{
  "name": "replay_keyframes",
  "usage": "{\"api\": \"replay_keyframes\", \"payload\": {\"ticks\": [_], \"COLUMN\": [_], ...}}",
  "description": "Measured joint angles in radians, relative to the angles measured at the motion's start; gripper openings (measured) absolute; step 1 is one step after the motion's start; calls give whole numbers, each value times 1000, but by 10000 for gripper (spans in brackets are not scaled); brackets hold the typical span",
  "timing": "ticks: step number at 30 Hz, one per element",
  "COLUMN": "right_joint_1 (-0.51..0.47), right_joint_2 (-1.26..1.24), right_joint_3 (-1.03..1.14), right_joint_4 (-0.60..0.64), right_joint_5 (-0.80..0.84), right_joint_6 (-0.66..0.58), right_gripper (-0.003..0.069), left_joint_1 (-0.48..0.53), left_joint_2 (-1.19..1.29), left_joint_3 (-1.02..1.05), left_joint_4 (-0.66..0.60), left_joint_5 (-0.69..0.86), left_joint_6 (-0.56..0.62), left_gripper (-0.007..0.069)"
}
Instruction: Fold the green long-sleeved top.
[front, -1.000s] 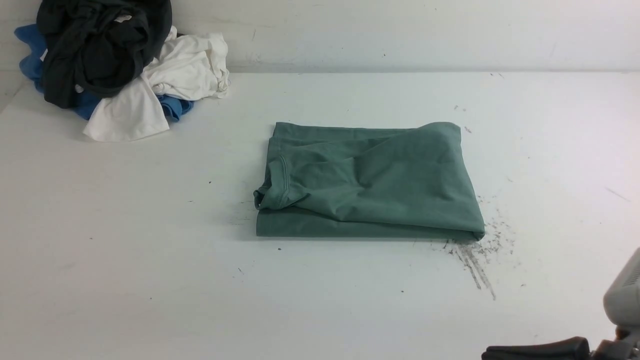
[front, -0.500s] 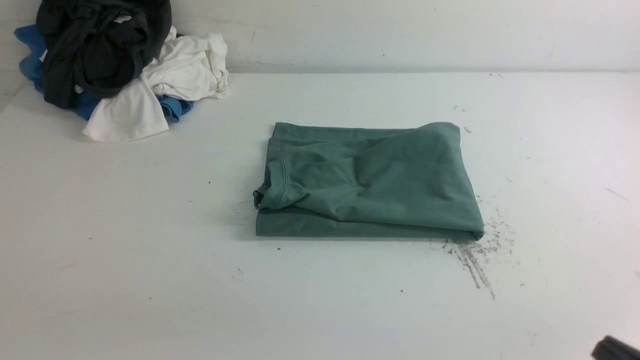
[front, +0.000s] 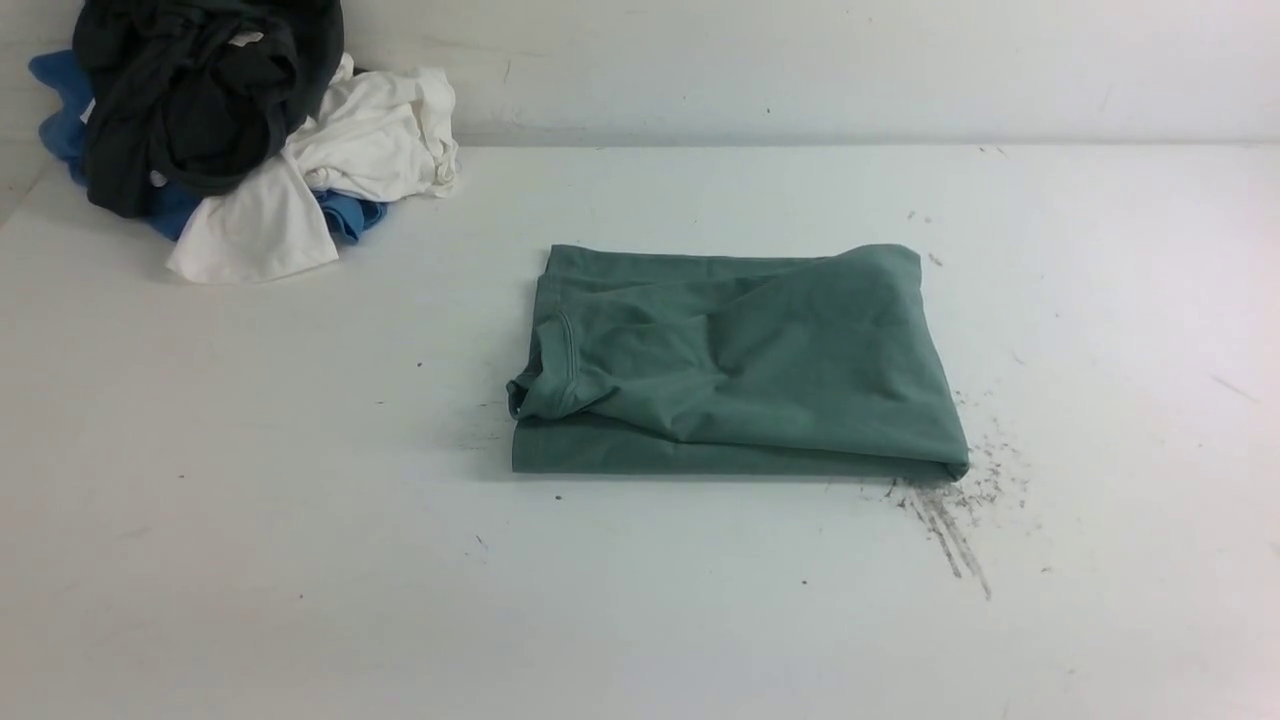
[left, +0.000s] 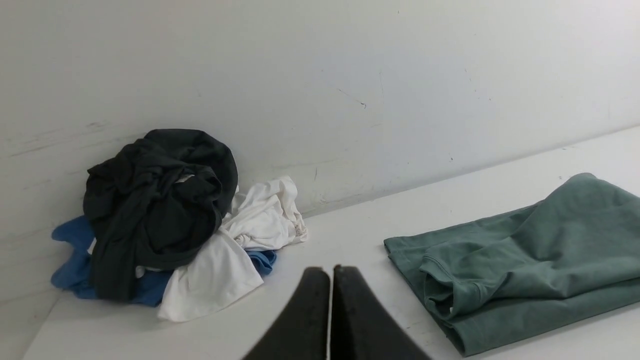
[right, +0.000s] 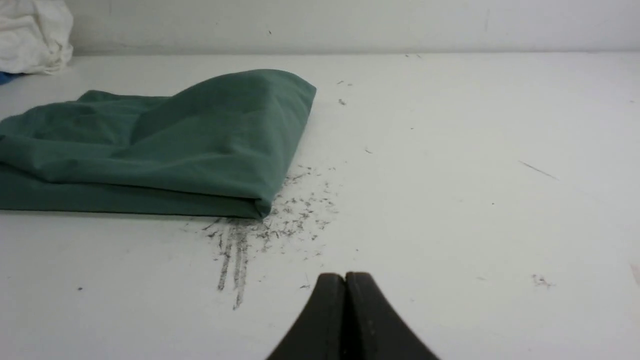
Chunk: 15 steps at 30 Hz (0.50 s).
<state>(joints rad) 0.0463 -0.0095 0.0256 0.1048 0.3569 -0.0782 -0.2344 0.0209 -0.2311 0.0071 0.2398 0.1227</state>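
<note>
From my front view I see neither arm and neither gripper; what I have is one green long-sleeved top (front: 735, 365) lying folded into a rough rectangle in the middle of the white table (front: 250, 560), its ribbed neck on its left edge. Taking that top as my landmark, a patch of dark scuff marks (front: 950, 520) sits just off its near right corner, and one heap of clothes lies well away to its far left against the wall (front: 800, 60): I count one black garment (front: 200, 100) on top, one white garment (front: 330, 170) spilling toward the top, and blue cloth (front: 345, 215) showing underneath. On the left wrist view, my left gripper (left: 331, 272) hangs above bare table between the heap and the top's neck side, touching neither, its two black fingers (left: 305, 320) pressed together with nothing between them. On the right wrist view, my right gripper (right: 345, 277) is likewise closed and empty, held low over the table just past the scuff marks from the top's corner, apart from the cloth.
</note>
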Motion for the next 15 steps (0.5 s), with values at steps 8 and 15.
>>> {"api": "replay_keyframes", "payload": {"ticks": [8, 15], "right_joint_1": [-3, -3], "right_joint_2": [0, 0], "right_joint_3": [-1, -1], "right_joint_4": [-22, -24], "right_joint_5": [2, 3], "right_joint_6": [0, 0], "right_gripper": [-10, -10], "left_joint_1": [0, 0], "left_joint_2": [0, 0], "left_joint_3": [0, 0], "left_joint_4": [0, 0], "left_joint_5": [0, 0], "left_joint_6": [0, 0], "left_gripper": [-7, -7]}}
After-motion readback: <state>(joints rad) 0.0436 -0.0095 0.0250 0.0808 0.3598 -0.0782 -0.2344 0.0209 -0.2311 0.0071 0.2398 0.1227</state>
